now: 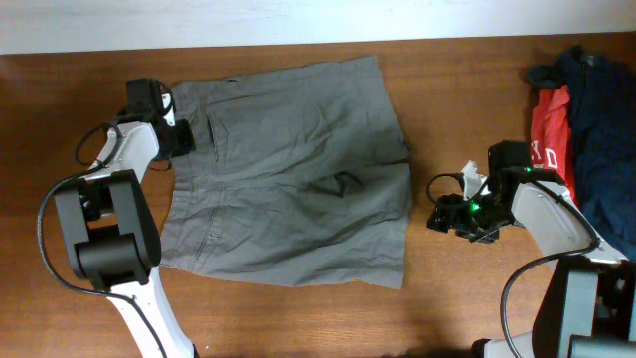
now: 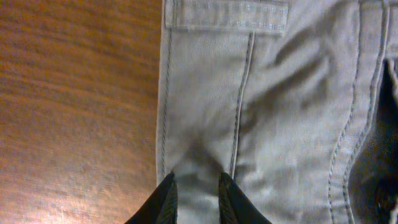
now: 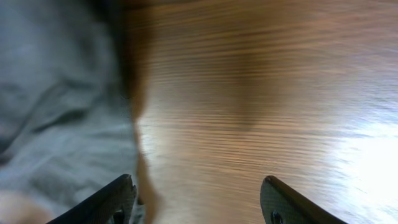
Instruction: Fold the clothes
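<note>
Grey-olive shorts (image 1: pixel 288 169) lie spread flat on wooden table (image 1: pixel 447 298).

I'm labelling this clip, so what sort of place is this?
Probably a robotics lab bench for laundry folding: wooden table, left arm and right arm at it, grey shorts spread flat, spare garments piled aside.

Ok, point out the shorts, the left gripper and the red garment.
shorts (image 1: pixel 288 169), overhead view, middle of the fabric.
left gripper (image 2: pixel 195 182), left wrist view, between its fingertips.
red garment (image 1: pixel 547 121), overhead view, red cloth above the letters.
</note>
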